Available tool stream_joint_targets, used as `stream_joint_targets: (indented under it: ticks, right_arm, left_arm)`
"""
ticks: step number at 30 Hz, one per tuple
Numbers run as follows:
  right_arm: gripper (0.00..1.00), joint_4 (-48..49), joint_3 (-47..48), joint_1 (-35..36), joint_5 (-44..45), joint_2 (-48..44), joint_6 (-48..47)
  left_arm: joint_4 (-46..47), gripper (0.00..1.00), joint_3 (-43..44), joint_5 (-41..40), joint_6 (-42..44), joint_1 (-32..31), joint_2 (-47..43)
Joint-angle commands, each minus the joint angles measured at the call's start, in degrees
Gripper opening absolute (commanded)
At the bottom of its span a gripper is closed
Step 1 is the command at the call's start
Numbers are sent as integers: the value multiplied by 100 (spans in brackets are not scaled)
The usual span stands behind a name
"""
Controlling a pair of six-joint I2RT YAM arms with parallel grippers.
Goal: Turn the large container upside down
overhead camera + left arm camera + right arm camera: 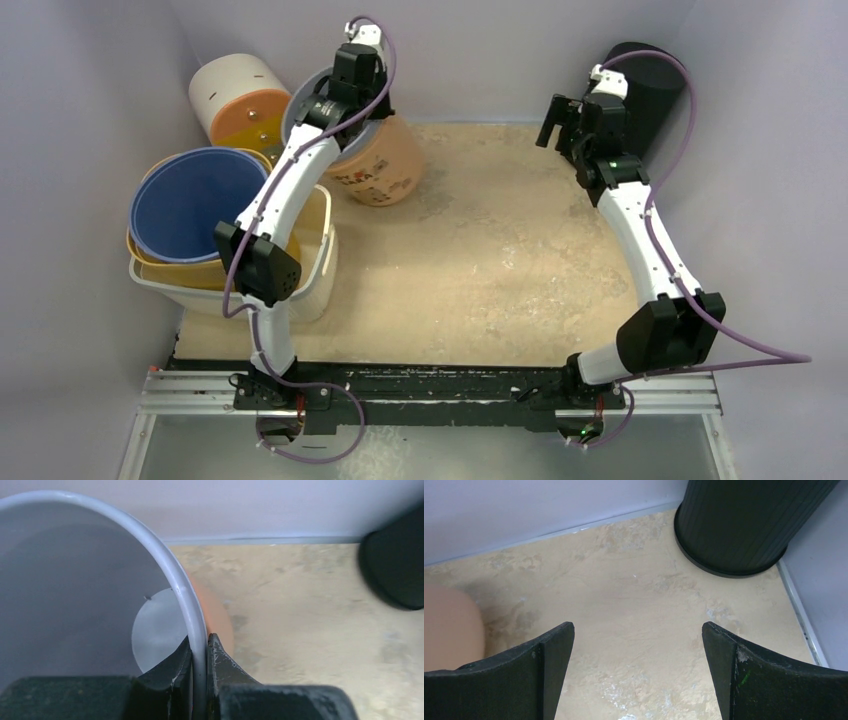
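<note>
Left pincer (200,645): closed tight on the grey rim of the large container (390,170), one finger inside the wall and one outside. The container, peach on the outside, sits at the far left-centre of the desk (500,250). It appears tilted, though the arm hides much of it. Right pincer (638,630): jaws wide, holding nothing, near the black bin (734,525).

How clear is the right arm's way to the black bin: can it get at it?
Probably yes. The right arm hangs beside the black bin, jaws open, with only bare table between them. The bin looks wider than the jaws, so likely rim only.
</note>
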Motion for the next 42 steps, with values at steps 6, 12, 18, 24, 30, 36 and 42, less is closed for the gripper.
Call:
stream_joint_targets:
  ticks: [6,12,18,24,30,36,42]
  right_arm:
    - [100,318,309,-2,-1377,21,-50]
    - [100,315,724,117,-1766,329,-47]
    - [100,264,723,122,-1704,387,-77]
    - [100,185,746,121,-1580,366,-103]
    - [100,17,858,126,-1525,366,-105]
    - [100,-60,1102,121,-1400,463,-144]
    - [100,-59,1382,121,-1082,564,-239]
  left_arm:
    - [1933,0,-507,694,-939,-259,-903]
    - [1628,0,-144,353,-502,-748,-690]
    - [146,0,1500,-558,457,-1117,23]
    - [441,0,1113,-1258,859,-1127,-533]
    - [1294,0,463,-1948,1219,-1127,-1504]
    - [2128,0,78,-2042,1282,-1126,-2203]
    - [2353,0,-2,-1743,900,-1127,-2477]
